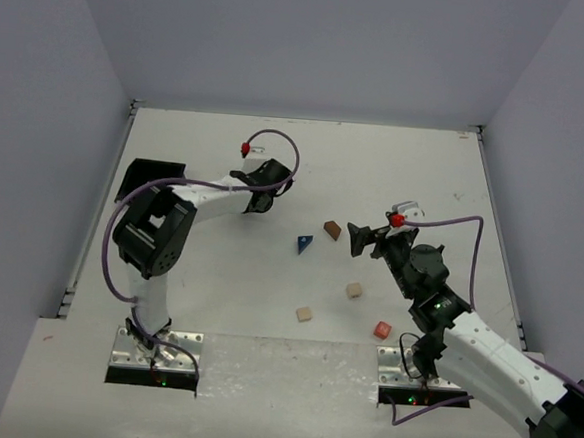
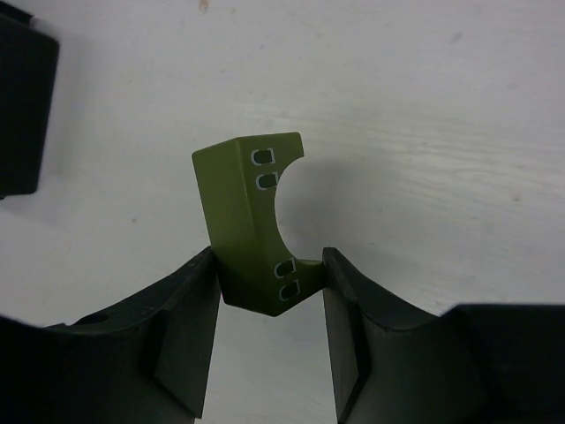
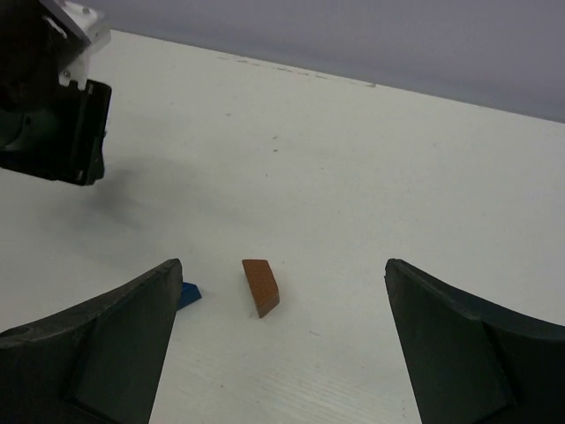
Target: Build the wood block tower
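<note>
My left gripper (image 2: pixel 271 283) is shut on the lower end of an olive-green block (image 2: pixel 243 208) with an arched cut-out, held just above the table; from above this gripper (image 1: pixel 258 203) is left of centre. My right gripper (image 3: pixel 282 269) stands wide open with nothing between its fingers. A brown block (image 3: pixel 261 285) lies on the table just beyond them, and a blue wedge (image 3: pixel 189 294) peeks from behind the left finger. The top view shows the right gripper (image 1: pixel 355 239) just right of the brown block (image 1: pixel 331 229), with the blue wedge (image 1: pixel 303 243) further left.
Two tan cubes (image 1: pixel 354 291) (image 1: pixel 304 313) and a red cube (image 1: pixel 382 330) lie nearer the arm bases. A black tray (image 1: pixel 155 174) sits at the left, behind the left arm. Grey walls close off the table's far edge and both sides.
</note>
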You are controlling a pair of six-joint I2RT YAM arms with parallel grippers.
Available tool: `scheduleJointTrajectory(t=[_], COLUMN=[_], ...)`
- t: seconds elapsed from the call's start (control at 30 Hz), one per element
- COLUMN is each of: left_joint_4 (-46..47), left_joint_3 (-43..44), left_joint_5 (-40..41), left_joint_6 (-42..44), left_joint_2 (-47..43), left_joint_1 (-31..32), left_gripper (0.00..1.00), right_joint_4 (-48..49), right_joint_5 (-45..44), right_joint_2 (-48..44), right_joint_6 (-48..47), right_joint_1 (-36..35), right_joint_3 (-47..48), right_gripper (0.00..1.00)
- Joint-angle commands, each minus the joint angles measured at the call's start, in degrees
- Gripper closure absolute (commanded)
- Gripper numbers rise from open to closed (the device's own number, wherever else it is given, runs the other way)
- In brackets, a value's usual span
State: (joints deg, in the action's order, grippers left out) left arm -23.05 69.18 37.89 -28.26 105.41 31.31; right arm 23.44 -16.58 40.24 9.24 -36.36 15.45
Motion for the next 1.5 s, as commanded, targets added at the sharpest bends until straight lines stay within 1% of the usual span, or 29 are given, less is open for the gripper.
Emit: scheduleJointTrajectory(t=[0.0, 0.1, 0.27, 0.33, 0.47, 0.5, 0.6, 0.73, 0.8, 0.9, 1.13, 1.33, 1.47], left_joint_4=[-14.06, -14.80, -13.25, -9.96, -6.36, -5.57, -5.55, -6.48, -6.71, -6.71, -6.73, -6.83, -6.83], left_joint_3=[7.61, 8.68, 6.39, 3.96, 0.43, -0.10, -0.21, 0.96, 1.27, 1.37, 1.66, 2.24, 2.42], left_joint_5=[13.20, 12.13, 11.62, 8.05, 2.60, 1.57, 0.55, 0.26, -0.01, 0.01, -0.70, -0.80, -0.84], left_joint_6=[-4.41, -4.42, -2.79, -0.14, 2.79, 3.45, 4.21, 4.36, 4.49, 4.71, 4.99, 5.23, 5.32], left_joint_2=[7.44, 10.03, 8.59, 6.73, 3.41, 3.03, 3.47, 5.16, 5.42, 5.37, 5.96, 6.83, 6.32], left_joint_1=[2.05, 3.22, 4.90, 5.07, 5.15, 5.16, 5.08, 5.16, 5.34, 5.51, 5.71, 6.00, 6.18], left_gripper=[1.00, 1.00, 1.00, 1.00, 1.00, 0.99, 0.92, 0.89, 0.81, 0.65, 0.56, 0.43, 0.41], right_joint_4=[-0.10, -0.28, -0.83, -1.36, -1.82, -1.82, -2.08, -2.08, -2.17, -2.17, -2.26, -2.56, -2.61], right_joint_5=[-4.77, -5.26, -4.77, -4.69, -5.04, -4.97, -4.95, -5.13, -5.44, -5.66, -5.83, -6.41, -6.62], right_joint_2=[-1.28, -1.70, -2.01, -1.76, -0.99, -0.81, -0.22, 0.19, 0.27, 0.19, 0.36, 0.45, 0.45], right_joint_6=[0.26, 0.12, 0.52, 0.68, 1.04, 1.04, 1.10, 1.04, 1.04, 0.99, 0.94, 1.01, 0.96], right_joint_1=[0.06, -0.01, -0.03, 0.06, 0.04, -0.01, -0.03, -0.03, 0.02, 0.06, 0.06, 0.02, 0.02], right_joint_3=[-0.32, -0.42, -0.36, -0.08, 0.26, 0.28, 0.58, 0.72, 0.67, 0.67, 0.66, 0.90, 0.90], right_gripper=[0.04, 0.04, 0.04, 0.04, 0.03, 0.03, 0.03, 0.03, 0.03, 0.03, 0.03, 0.03, 0.03])
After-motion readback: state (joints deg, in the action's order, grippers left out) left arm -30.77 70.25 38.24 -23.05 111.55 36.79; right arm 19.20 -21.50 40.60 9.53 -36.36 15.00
